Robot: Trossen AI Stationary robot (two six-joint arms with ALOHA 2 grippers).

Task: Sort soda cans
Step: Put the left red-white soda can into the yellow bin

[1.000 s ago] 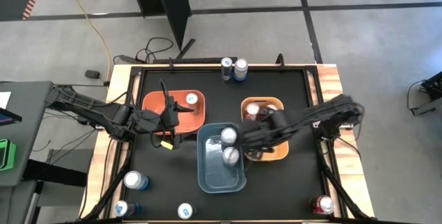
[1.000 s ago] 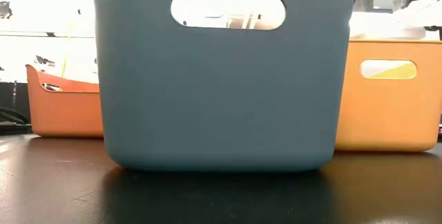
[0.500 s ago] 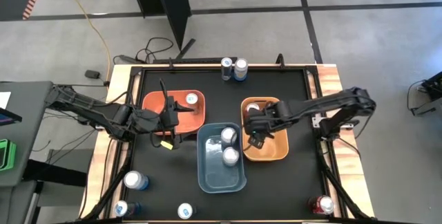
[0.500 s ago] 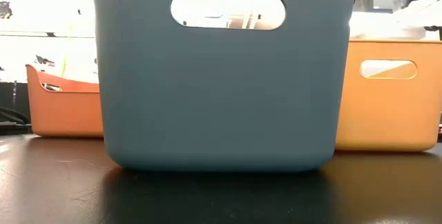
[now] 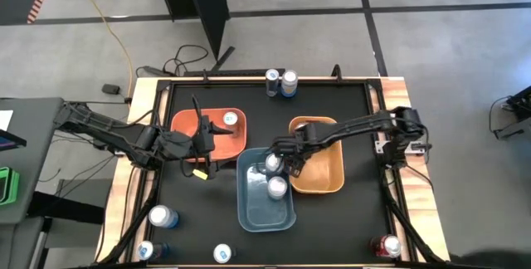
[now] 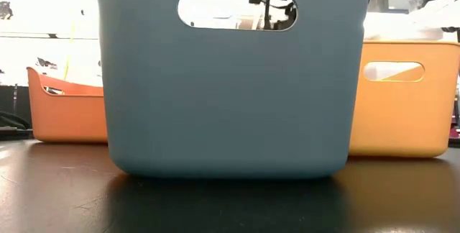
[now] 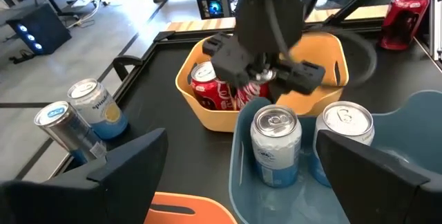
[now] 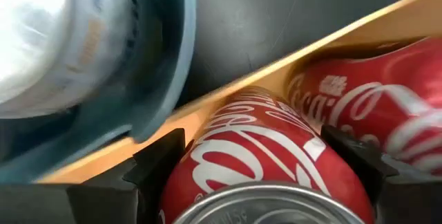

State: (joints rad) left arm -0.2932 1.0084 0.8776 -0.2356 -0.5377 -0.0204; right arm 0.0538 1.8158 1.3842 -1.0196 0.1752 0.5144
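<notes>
Since half a second ago our right gripper (image 5: 286, 154) has swung from the yellow bin (image 5: 328, 178) toward the blue bin (image 5: 249, 207), fingers clamped on a red can (image 8: 266, 162). Red with silver cans looks wrong. Left gripper (image 5: 202, 144) waits wide open, empty, over the orange bin (image 5: 187, 124).

Grey concrete floor (image 5: 274, 45) all around the table, with dark lines crossing it and an orange cable (image 5: 119, 41) snaking over it. A black panel (image 5: 203, 7) stands behind the table.
</notes>
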